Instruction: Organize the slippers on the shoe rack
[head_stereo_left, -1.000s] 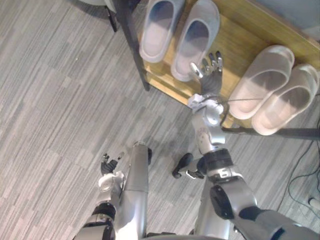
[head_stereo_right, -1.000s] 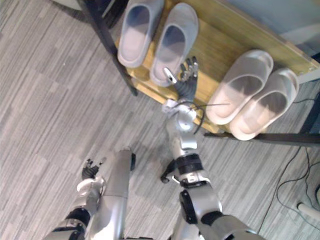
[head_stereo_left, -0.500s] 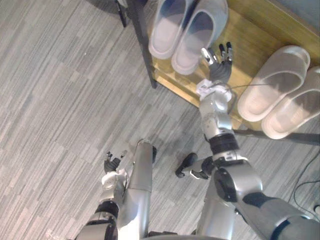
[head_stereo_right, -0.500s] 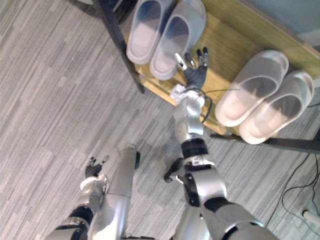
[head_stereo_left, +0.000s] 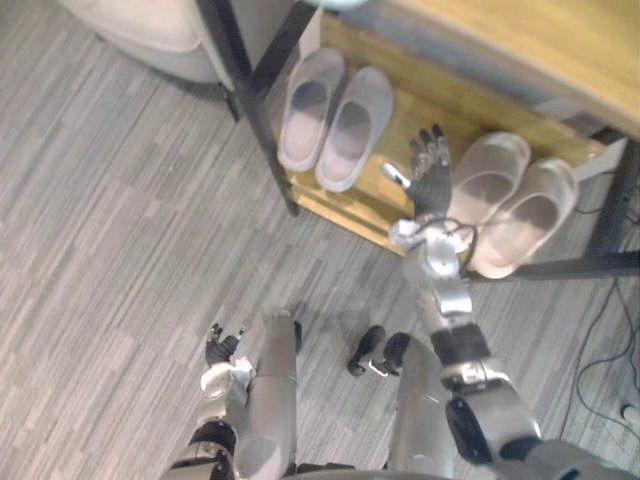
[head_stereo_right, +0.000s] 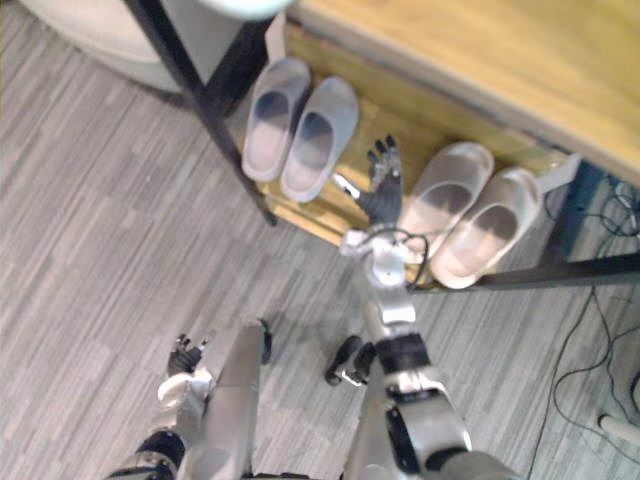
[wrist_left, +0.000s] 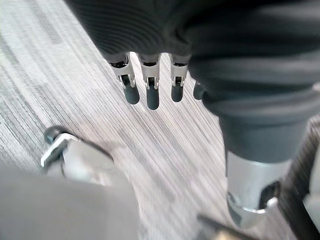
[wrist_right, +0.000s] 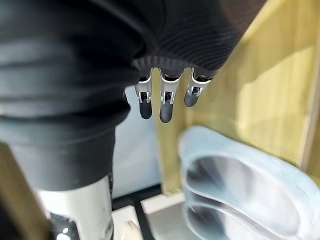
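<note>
**Right hand open between the two slipper pairs on the shoe rack**

The shoe rack (head_stereo_left: 430, 105) is standing at the far side of the grey carpet floor (head_stereo_left: 120, 220), and both pairs are lying on its lower wooden shelf. The grey slippers (head_stereo_left: 335, 125) are sitting side by side at the left end of the rack, close to its black front post. The pale slippers (head_stereo_left: 505, 200) are resting at the right end of the rack, also side by side, with their heels reaching over the front edge. The right hand (head_stereo_left: 430, 180) is hovering above the rack's shelf, in the gap between the two pairs; its fingers (wrist_right: 165, 102) are stretched out straight and are gripping nothing. The left hand (head_stereo_left: 222, 348) is hanging low over the floor, well apart from the rack, with loose fingers (wrist_left: 150, 92) and nothing in it
</note>
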